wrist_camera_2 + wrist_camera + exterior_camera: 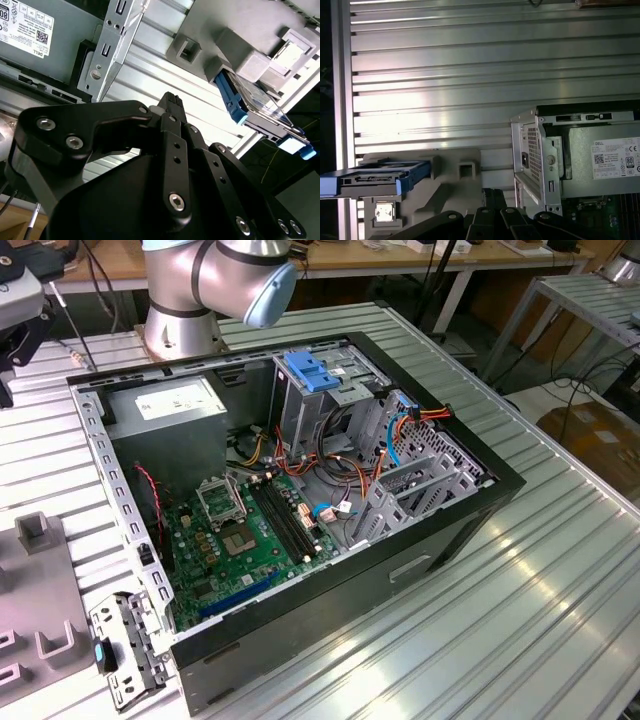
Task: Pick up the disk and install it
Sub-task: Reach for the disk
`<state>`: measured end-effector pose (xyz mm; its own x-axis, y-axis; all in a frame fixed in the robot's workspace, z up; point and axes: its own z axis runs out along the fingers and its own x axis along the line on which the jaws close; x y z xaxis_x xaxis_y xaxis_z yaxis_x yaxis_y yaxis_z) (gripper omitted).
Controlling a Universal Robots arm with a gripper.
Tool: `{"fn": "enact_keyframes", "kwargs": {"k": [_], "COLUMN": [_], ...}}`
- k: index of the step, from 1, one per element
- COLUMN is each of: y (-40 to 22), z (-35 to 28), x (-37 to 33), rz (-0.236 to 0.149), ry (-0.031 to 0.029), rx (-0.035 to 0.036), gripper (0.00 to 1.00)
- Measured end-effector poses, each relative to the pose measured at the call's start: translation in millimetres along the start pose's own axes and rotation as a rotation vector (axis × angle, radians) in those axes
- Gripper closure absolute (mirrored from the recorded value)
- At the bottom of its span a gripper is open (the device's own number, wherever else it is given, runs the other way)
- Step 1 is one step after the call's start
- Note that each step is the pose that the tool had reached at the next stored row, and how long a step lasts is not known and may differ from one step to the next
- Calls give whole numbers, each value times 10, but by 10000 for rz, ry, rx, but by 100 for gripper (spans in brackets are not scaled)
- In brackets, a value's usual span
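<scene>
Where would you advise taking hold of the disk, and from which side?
I would grip the disk across its two flat faces, midway between the blue rails, coming from its free edge opposite the grey holder. The faces are broad and parallel, and the holder seems to block the other side.

A flat dark hard drive with bright blue plastic rails (375,177) rests on a grey moulded plastic fixture (465,172); beside that fixture stands a silver metal computer case (540,160).
</scene>
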<state>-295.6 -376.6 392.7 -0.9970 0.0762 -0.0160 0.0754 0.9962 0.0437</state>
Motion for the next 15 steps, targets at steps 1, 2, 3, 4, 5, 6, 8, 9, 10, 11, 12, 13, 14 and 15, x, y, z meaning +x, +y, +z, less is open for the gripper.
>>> {"fn": "enact_keyframes", "kwargs": {"k": [1, 2, 3, 4, 5, 6, 8, 9, 10, 11, 12, 13, 14, 15], "y": [-1, -1, -3, -4, -5, -6, -7, -8, -8, -9, -10, -11, -13, -15], "z": [0, 0, 0, -1, -1, -1, -1, -1, -2, -1, -1, -1, -2, -2], "x": [10, 20, 35, 49, 59, 73, 95, 104, 113, 120, 129, 149, 167, 202], "rz": [0, 0, 0, 0, 0, 0, 1, 1, 1, 1, 1, 1, 2, 2], "ry": [1, 3, 4, 6, 7, 9, 10, 12, 14, 16, 18, 24, 30, 39], "rx": [0, 0, 0, 0, 1, 1, 1, 1, 1, 1, 1, 2, 2, 4], "gripper": [89, 89, 89, 89, 89, 89, 89, 89, 89, 89, 89, 89, 89, 89]}}
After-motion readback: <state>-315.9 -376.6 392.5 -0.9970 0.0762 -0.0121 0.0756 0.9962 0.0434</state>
